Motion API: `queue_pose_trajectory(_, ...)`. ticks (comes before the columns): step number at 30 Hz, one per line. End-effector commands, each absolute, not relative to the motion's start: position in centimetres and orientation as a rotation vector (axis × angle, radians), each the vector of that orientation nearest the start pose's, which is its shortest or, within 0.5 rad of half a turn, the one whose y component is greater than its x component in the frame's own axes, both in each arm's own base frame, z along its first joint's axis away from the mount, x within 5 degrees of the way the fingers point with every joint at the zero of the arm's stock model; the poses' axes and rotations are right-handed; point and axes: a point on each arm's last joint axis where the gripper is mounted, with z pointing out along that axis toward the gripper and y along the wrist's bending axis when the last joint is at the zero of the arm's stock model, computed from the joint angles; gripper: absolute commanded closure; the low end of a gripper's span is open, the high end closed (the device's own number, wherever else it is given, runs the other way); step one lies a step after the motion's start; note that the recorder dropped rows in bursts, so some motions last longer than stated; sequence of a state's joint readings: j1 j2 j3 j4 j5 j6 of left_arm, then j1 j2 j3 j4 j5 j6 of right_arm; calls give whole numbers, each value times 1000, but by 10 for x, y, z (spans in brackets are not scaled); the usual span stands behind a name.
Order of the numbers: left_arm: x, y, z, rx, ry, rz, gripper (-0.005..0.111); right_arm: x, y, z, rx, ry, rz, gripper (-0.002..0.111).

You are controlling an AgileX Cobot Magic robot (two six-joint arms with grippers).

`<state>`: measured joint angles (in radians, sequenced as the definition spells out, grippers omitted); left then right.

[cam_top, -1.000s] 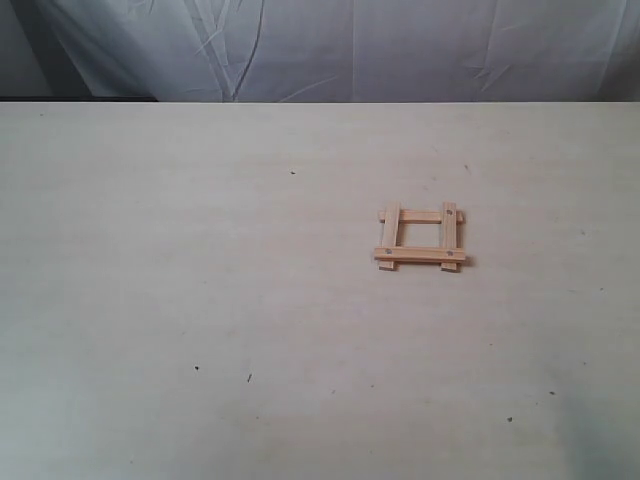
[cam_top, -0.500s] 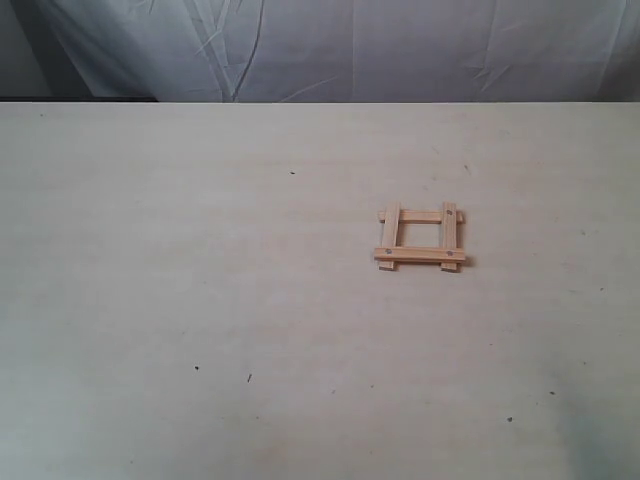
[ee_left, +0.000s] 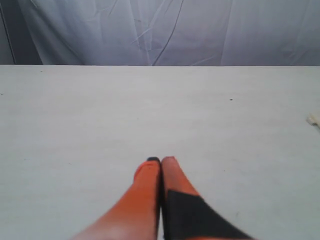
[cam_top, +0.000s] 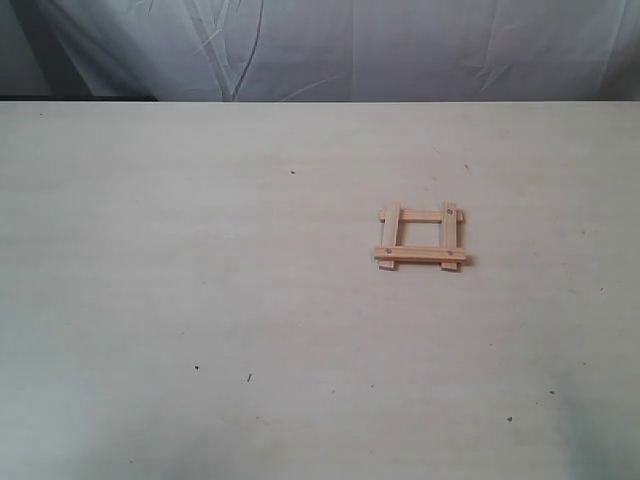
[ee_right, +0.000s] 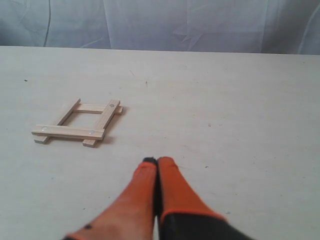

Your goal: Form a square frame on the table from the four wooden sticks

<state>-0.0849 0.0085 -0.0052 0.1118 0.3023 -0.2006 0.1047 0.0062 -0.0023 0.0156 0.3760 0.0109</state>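
The four wooden sticks lie as a square frame on the table, right of the middle, with their ends overlapping and sticking out a little. The same frame shows in the right wrist view, apart from my right gripper, whose orange fingers are pressed together with nothing between them. My left gripper is shut too, hovering over bare table and holding nothing. One stick end just peeks in at the edge of the left wrist view. Neither gripper appears in the exterior view.
A wrinkled pale cloth hangs behind the table's far edge. A few tiny dark specks dot the tabletop.
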Motion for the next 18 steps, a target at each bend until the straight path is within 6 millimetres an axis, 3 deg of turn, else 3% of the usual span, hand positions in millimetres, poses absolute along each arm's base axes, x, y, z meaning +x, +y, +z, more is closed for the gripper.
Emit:
queue_pose_trajectory(1,55,-1,189,-7,1750,-65,106,53,6,180,-75,1847,85,108)
queue_pose_trajectory(18,55,-4,189,32,1752,-79,106,53,6,180,-74,1846,87,108)
